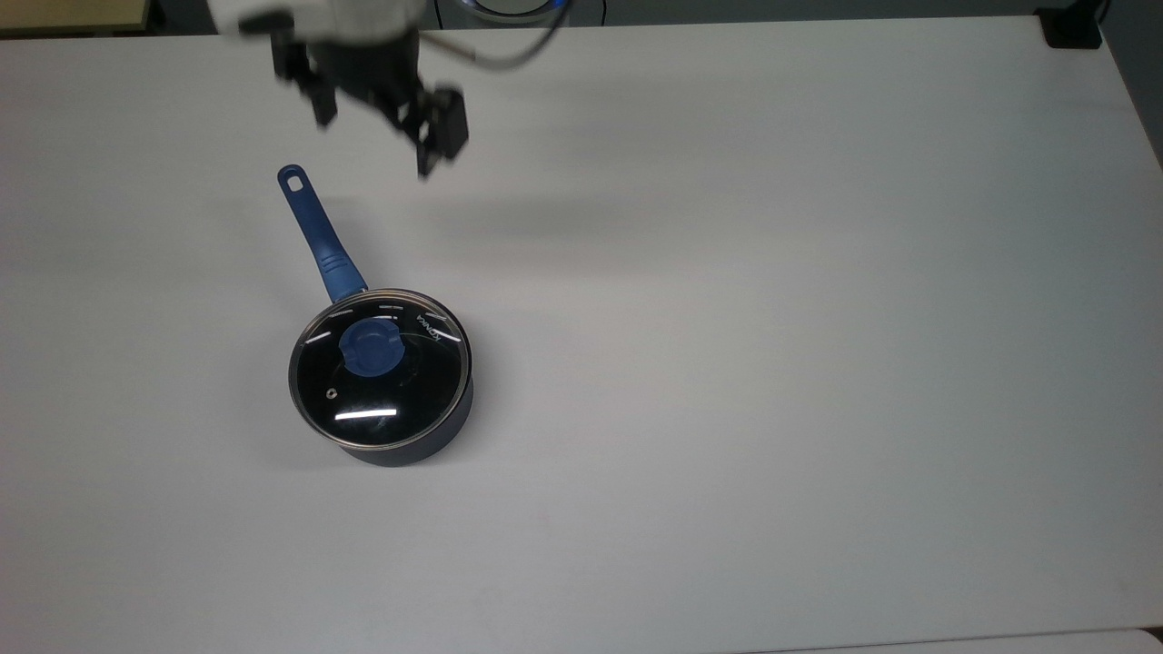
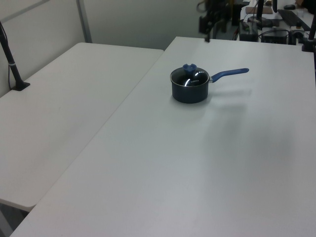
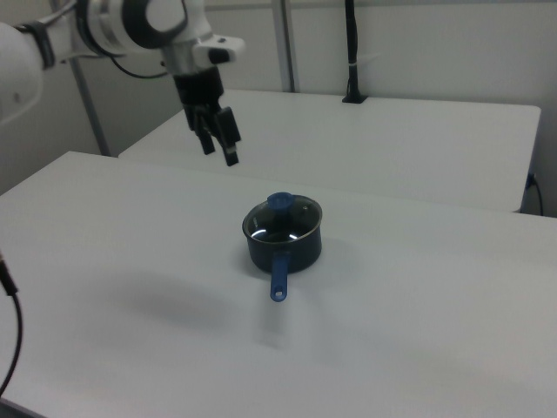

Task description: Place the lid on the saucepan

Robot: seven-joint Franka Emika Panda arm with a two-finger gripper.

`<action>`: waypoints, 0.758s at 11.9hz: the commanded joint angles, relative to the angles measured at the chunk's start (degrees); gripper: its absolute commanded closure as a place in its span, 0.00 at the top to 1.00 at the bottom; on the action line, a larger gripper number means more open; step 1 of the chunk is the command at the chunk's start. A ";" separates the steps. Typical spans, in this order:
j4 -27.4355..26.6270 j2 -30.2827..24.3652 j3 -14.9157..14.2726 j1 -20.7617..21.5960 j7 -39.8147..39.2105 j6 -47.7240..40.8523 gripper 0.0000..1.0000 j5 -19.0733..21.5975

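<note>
Glossy glass lid (image 1: 380, 368), matt table (image 1: 772, 363)

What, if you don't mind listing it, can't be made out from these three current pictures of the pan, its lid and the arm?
- The small dark navy saucepan: in the top view, the round clear glass lid with the blue knob covers the rim, so whether it is seated all round stays hidden.
- The gripper: the top view's upper edge cuts off the arm above it.
- The print on the lid: too small to read in the top view.
- The gripper in the left view: dark against clutter, shape unclear.
</note>
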 commanded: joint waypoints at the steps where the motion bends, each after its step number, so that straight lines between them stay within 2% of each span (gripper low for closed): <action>1: -12.00 -12.43 -0.33 1.50 -0.38 -2.19 1.00 1.48; 4: -19.47 -18.24 -1.74 6.16 -7.65 -0.44 1.00 1.48; 7: -19.85 -18.08 -1.91 6.26 -16.51 3.26 1.00 1.39; 8: -19.59 -17.99 -2.70 5.91 -21.26 3.61 1.00 1.48; 9: -19.41 -17.99 -4.01 5.82 -22.61 3.79 1.00 1.83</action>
